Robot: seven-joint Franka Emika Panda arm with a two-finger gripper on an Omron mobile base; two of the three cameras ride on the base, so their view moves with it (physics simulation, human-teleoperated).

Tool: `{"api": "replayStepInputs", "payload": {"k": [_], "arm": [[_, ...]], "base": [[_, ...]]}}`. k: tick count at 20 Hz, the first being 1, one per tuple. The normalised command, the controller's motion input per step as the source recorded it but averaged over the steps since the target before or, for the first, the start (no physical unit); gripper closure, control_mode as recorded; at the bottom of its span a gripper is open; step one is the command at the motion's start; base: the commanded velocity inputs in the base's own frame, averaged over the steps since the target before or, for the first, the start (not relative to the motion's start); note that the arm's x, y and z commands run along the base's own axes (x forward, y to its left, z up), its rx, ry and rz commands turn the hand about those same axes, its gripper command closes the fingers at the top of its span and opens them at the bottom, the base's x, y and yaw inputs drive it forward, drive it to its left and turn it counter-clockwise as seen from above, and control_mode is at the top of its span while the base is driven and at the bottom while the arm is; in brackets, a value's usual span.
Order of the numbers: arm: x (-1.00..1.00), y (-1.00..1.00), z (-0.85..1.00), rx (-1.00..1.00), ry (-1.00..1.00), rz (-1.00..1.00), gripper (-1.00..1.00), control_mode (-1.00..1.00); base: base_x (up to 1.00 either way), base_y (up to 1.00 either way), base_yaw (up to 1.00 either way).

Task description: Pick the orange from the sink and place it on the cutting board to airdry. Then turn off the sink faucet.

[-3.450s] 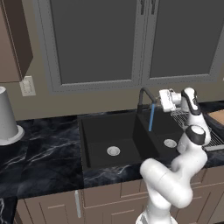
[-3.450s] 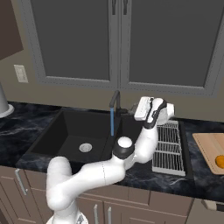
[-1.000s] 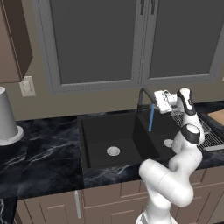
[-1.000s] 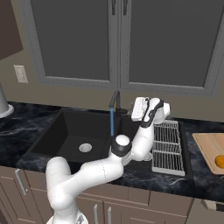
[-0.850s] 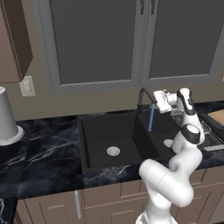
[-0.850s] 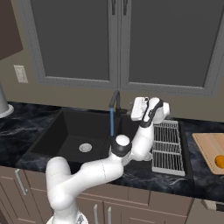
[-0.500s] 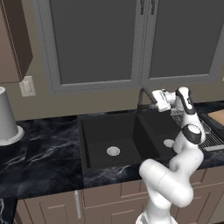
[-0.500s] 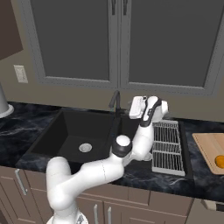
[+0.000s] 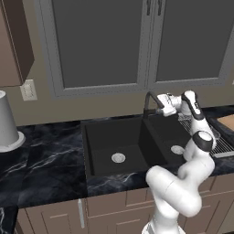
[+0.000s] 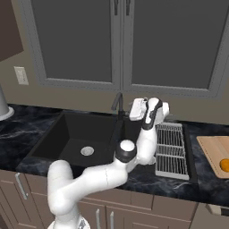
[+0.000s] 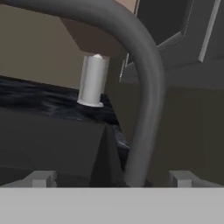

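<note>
- Two fingertips [image 11: 41,178] sit wide apart at the bottom of the hand view, nothing between the pads; jaws open.
- My gripper [image 9: 161,104] is up at the faucet [image 9: 150,101], right beside its spout at the back edge of the sink [image 9: 91,151]; in the right base view the gripper [image 10: 134,109] sits just right of the faucet [image 10: 118,103].
- Hand view: faucet [image 11: 146,92] is a thick grey arc running from top left down between my fingertips, very close. Can't tell if I'm touching it.
- No water stream visible at the spout in either base view.
- Sink [image 10: 67,129]: black double basin, silver drain [image 9: 118,158] in the left basin, second drain [image 9: 178,149] in the right.
- Orange [image 10: 225,165] lies on the cutting board [image 10: 211,152], far right of the counter, at the frame edge.
- Wire rack [image 10: 170,152] sits between sink and board.
- White cylinder [image 9: 6,123] stands on the counter well left of the sink; also seen in the hand view [image 11: 92,81].
</note>
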Motion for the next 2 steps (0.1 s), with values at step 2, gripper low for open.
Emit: {"api": "replayStepInputs", "payload": {"k": [2], "arm": [[0.55,1.0,-0.1,0.0,0.03,0.14,-1.0,-1.0]], "base": [[0.0,0.0,0.0]]}}
